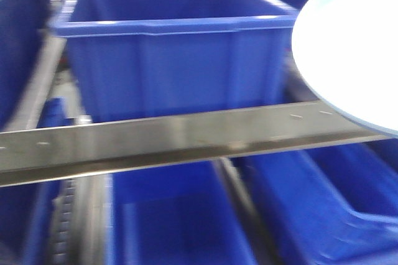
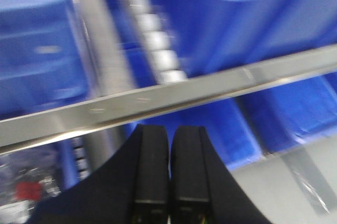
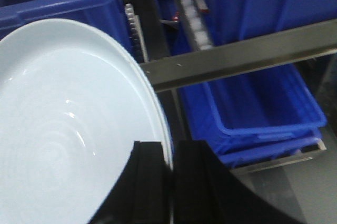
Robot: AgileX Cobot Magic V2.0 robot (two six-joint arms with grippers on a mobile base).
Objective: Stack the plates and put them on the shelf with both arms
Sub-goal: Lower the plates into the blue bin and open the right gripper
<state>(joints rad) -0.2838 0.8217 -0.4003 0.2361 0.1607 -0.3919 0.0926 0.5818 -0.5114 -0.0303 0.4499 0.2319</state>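
Note:
A glossy pale bluish-white plate fills the left of the right wrist view, held by its rim. My right gripper is shut on that rim, one finger over the plate's face and one behind it. The same plate shows at the right edge of the front view, raised in front of the shelf rail. My left gripper is shut with nothing between its fingers, hanging in front of the rail. I see only one plate surface; whether a second lies under it I cannot tell.
Blue plastic bins fill the shelf: a large one behind the rail, others below and at the right. A roller track runs between the bins. Grey floor shows at the lower right.

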